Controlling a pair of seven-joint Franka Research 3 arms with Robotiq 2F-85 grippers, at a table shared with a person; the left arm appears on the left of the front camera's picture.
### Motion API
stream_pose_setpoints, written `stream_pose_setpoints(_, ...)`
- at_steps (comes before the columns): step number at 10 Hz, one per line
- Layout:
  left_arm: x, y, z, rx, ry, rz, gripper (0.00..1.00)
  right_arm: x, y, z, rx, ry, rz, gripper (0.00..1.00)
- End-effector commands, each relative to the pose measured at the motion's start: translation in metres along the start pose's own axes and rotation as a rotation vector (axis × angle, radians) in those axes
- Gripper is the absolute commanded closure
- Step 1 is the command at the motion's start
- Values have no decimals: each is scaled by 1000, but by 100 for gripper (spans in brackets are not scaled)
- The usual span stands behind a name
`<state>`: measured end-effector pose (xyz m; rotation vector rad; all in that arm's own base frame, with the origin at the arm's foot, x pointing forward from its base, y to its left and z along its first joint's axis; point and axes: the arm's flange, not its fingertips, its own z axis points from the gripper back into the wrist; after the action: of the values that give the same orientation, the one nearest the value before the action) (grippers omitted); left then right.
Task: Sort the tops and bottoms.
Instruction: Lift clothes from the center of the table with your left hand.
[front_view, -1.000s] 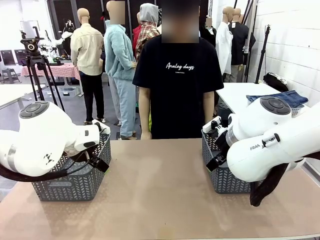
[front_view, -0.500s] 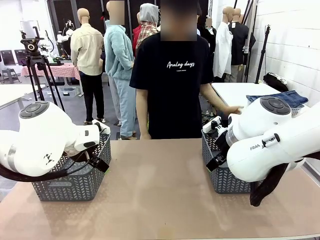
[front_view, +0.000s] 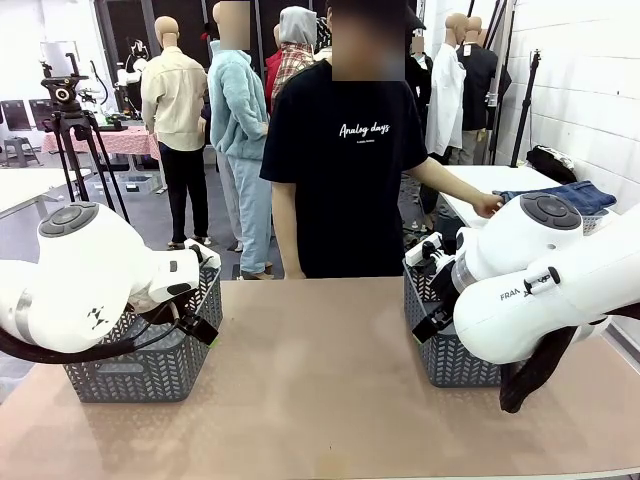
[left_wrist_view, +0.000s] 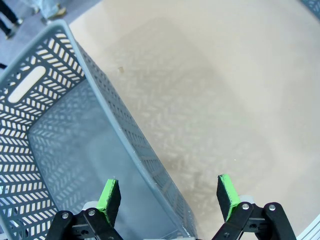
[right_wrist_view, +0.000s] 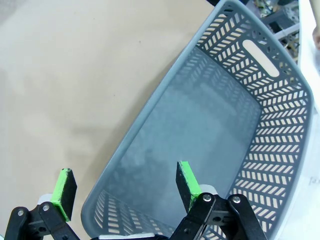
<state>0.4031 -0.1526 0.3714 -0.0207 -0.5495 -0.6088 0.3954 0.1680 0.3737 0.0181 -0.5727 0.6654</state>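
Both pairs of jaws hang spread and empty: the left arm's jaws over the rim of the left basket (left_wrist_view: 125, 135), the right arm's jaws over the rim of the right basket (right_wrist_view: 150, 115). A folded blue denim piece (front_view: 565, 193) lies on the white side table (front_view: 480, 180) at the far right, beyond the right arm, stretched left to right. The person's hand (front_view: 488, 206) is beside its left end. Of the two arms, the right looks nearer.

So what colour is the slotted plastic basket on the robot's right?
The basket is grey, clearest in the right wrist view.
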Motion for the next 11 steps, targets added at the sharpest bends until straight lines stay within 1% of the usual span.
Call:
stream_pose_setpoints(1, 0, 1, 0, 0, 0, 3, 0, 0, 0, 0, 0, 0, 0, 0)
stream_pose_setpoints(11, 0, 1, 0, 0, 0, 3, 0, 0, 0, 0, 0, 0, 0, 0)
